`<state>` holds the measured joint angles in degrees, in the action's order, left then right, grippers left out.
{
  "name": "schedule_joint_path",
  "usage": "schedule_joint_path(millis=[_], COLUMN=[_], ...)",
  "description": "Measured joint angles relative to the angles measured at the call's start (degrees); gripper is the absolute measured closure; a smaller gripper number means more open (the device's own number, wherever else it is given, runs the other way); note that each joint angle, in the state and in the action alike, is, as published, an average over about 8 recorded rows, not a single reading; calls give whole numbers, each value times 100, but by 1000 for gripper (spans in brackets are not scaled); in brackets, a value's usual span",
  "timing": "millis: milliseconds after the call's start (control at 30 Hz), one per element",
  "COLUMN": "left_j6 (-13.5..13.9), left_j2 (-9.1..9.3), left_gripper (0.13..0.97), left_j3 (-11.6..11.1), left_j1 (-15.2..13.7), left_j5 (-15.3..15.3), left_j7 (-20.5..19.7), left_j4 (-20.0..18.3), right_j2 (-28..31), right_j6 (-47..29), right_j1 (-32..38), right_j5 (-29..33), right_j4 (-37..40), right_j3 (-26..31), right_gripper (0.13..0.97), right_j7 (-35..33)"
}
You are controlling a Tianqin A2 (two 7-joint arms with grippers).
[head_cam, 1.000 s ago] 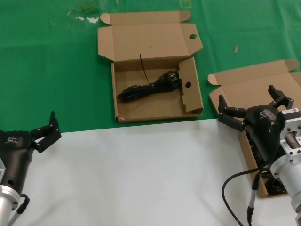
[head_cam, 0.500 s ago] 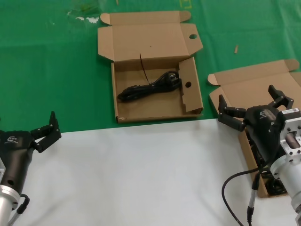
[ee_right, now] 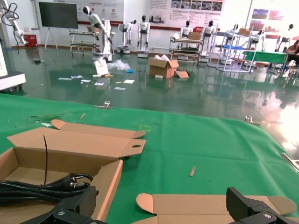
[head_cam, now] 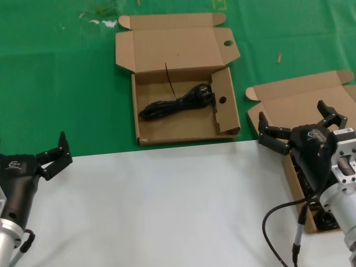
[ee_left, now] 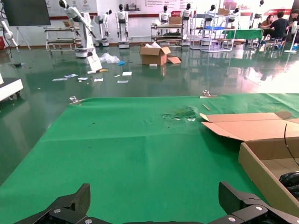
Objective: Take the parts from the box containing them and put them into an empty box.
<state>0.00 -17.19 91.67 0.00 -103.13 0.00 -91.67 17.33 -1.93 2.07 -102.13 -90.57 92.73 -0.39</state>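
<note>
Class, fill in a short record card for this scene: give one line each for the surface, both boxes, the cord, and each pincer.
surface: green cloth beyond, white tabletop near the robot
holed-flap box: open, centre, holds one power cord
power cord: black, coiled, tie sticking up
plain-lid box: open, on the robot's right, partly hidden by the right arm
left pincer: open, empty, at the white tabletop's far edge
right pincer: open, empty, over the plain-lid box

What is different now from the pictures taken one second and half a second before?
Nothing has visibly changed. The left pincer and the right pincer are both open and in the same places, the right one over the plain-lidded box. One power cord lies as before in the box with holed flaps.
</note>
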Motion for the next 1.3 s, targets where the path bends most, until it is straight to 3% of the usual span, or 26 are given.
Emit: schedule_joint_path(millis=[1300], left_j6=[0], left_j2=[0], left_gripper=[132], left_j3=[0], left_j1=[0], left_j5=[0], left_j7=[0], left_j4=[0], right_j2=[0], right_j6=[0], right_j1=[0], right_j5=[0], right_j4=[0], right_j3=[0], right_gripper=[129], right_j7=[0])
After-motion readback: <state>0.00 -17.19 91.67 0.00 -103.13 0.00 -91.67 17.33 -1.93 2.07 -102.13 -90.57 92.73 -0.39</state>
